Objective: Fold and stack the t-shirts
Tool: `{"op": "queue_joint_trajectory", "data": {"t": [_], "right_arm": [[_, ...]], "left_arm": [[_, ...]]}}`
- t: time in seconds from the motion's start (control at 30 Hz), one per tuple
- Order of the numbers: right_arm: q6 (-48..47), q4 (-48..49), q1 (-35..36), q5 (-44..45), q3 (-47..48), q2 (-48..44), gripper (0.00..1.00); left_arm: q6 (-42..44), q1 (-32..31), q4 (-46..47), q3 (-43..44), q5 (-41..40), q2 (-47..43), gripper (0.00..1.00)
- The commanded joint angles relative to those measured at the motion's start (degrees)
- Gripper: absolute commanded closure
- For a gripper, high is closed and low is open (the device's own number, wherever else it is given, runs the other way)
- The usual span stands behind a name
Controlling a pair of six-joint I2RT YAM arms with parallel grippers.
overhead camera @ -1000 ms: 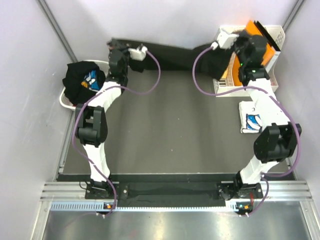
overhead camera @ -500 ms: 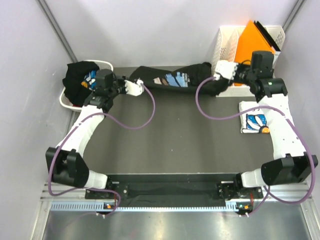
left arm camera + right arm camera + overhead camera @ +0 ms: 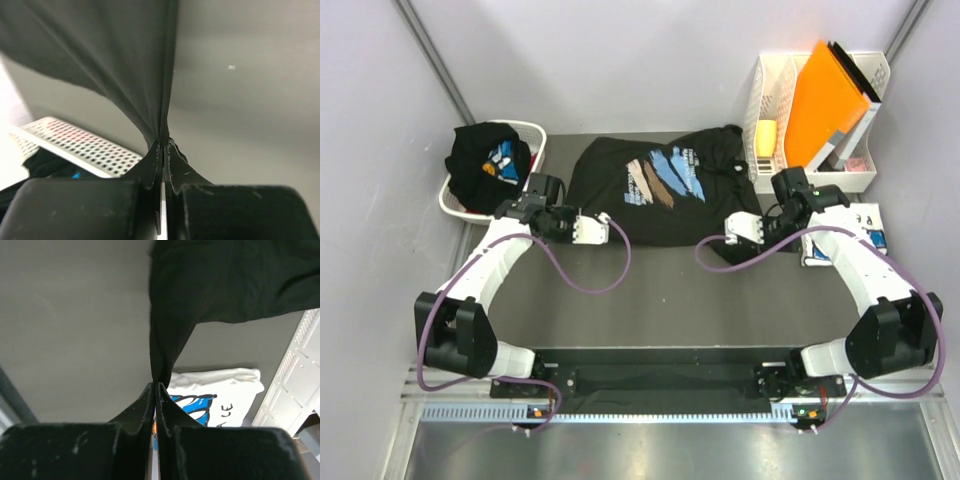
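A black t-shirt (image 3: 660,185) with a blue, white and tan brush-stroke print lies spread face up at the back middle of the table. My left gripper (image 3: 576,215) is shut on its near left corner, and the cloth (image 3: 125,60) rises pinched from between the fingertips (image 3: 163,142). The near right corner is held by my right gripper (image 3: 732,238), also shut, with the fabric (image 3: 225,285) gathered at its tips (image 3: 156,384). A folded white t-shirt (image 3: 840,240) with a blue daisy print (image 3: 220,395) lies at the right. Another black t-shirt (image 3: 480,160) sits bunched in the basket.
The white laundry basket (image 3: 535,135) stands at the back left, its perforated wall (image 3: 75,145) close to my left gripper. A white file rack (image 3: 770,90) with an orange folder (image 3: 825,100) stands at the back right. Purple cables loop from both wrists over the table.
Both grippers came down and toward the near side, drawing the hanging black t-shirt out of the air and laying it flat, print up. Both grips held throughout.
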Motion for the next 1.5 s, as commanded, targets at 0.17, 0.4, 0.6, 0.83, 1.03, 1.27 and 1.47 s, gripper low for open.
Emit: {"op": "queue_joint_trajectory", "data": {"t": [0.17,0.4,0.6,0.83,1.03,1.27,1.47], "right_arm": [[-5.7,-18.4,0.5,2.4,9.4,5.0,1.0],[-9.9,-12.6,1.9,5.5,-0.8,-0.4,1.0],[-5.8,2.7,8.5,5.1,-16.0,-9.0,1.0],[1.0,12.8,13.5,5.2,-24.2,-11.6,1.0],[5.1,9.8,12.4,0.7,-16.2,-8.5,1.0],[2.8,4.4,12.5,-0.4,-12.5,-9.2,1.0],[-0.9,2.0,14.2,2.4,-17.3,-14.1,1.0]], "left_arm": [[7.6,-0.1,-20.9,6.8,4.9,3.6,1.0],[12.5,-0.1,-20.2,0.5,4.3,1.5,1.0],[14.8,-0.1,-5.6,-14.0,0.3,-6.0,1.0],[11.3,-0.1,3.4,-18.8,-2.7,-7.3,1.0],[9.9,-0.1,2.2,-18.5,-4.4,-6.9,1.0],[14.5,-0.1,-0.9,-20.8,-5.8,-8.7,1.0],[16.1,-0.1,-4.1,-21.0,-4.4,-9.9,1.0]]}}
